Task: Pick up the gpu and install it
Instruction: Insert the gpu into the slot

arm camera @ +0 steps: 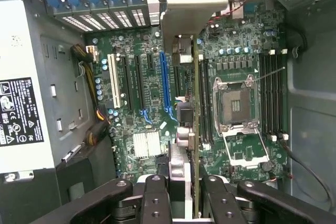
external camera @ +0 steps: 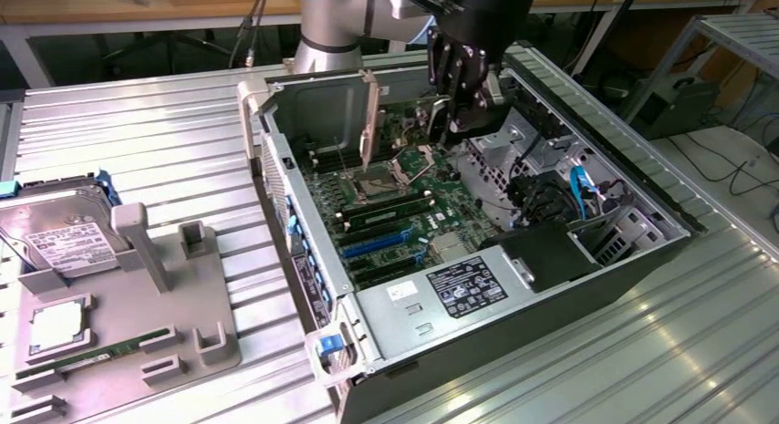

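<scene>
The gripper is clamped on the gpu and holds it upright on edge inside the open computer case, above the motherboard. It looks clear of any slot, so it is probably not seated.

The card is likely light and stiff, but fragile. Its contacts and small parts would not take pressure, and a thin board can pivot between pads if held off-centre. A hold on the upper edge suits it, since that leaves the connector edge free.

In the wrist view the 2 fingers of the gripper press the 2 faces of the gpu, which is seen edge-on. Its line falls between the long blue slot and the CPU socket, and the pale bracket end points toward the rear slot covers. That alignment is hard to read from outside.

The exterior view gives the card's height over the board. On the exterior view's left it also takes in the grey holder tray with the hard drive on it.
</scene>
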Controlling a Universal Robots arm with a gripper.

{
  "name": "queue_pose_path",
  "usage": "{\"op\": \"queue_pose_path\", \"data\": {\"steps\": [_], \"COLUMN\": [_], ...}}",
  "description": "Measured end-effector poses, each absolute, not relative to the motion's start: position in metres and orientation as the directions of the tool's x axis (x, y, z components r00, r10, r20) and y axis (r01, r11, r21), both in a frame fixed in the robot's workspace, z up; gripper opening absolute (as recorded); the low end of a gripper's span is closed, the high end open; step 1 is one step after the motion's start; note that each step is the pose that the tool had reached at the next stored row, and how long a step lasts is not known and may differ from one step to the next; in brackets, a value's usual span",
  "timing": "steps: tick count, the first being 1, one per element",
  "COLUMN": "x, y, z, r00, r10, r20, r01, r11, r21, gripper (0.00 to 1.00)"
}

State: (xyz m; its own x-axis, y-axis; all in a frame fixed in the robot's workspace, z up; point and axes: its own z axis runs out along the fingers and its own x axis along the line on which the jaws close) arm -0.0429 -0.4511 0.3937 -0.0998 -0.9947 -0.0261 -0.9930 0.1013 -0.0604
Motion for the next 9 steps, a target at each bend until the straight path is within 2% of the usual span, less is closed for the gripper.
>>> {"op": "queue_pose_path", "data": {"steps": [9], "x": [-0.0444], "y": [-0.4511], "z": [0.3872], "r00": [-0.099], "r10": [-0.995], "r20": [-0.026], "r01": [-0.993], "r11": [0.100], "r21": [-0.054], "gripper": [0.29]}}
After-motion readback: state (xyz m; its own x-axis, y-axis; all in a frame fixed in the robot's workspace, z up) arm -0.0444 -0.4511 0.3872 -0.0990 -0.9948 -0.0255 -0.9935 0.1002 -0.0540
